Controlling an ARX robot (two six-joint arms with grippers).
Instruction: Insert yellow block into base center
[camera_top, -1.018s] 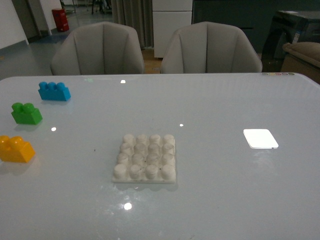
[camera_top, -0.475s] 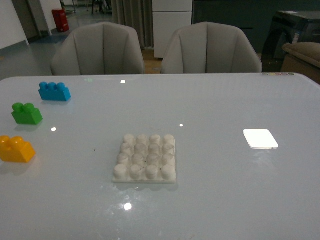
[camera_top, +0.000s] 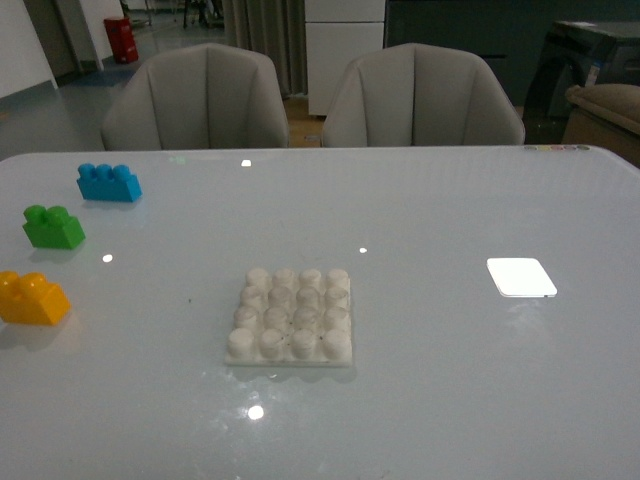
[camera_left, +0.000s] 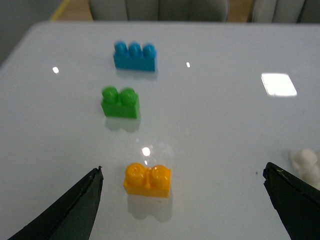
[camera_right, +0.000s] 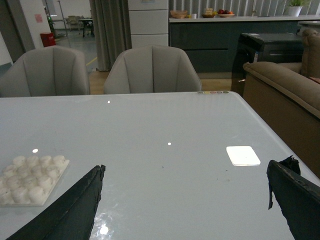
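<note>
Yellow block (camera_top: 33, 298) is found on the table (camera_top: 450, 400) at the far left of the front view, studs up. The base (camera_top: 290, 316) is laid flat near the table's middle, well apart from the block, and only bare tabletop is seen between them. Behind the yellow block a green brick (camera_top: 53, 227) is set, and further back a blue brick (camera_top: 108, 183). The three are lined along the left side, each apart from the next. A glowing white square (camera_top: 521, 277) is noted on the right, well apart from the base. Two grey chairs (camera_top: 195, 97) are drawn up at the far edge.

The left gripper (camera_left: 182, 172) is seen over the table with jaws spread wide and nothing gripped. The yellow block is framed between its fingers (camera_left: 75, 205), untouched. The right gripper (camera_right: 185, 169) is likewise spread wide and empty over bare tabletop, with the base off to one side. The table's right edge is seen beside a brown sofa (camera_right: 285, 95).
</note>
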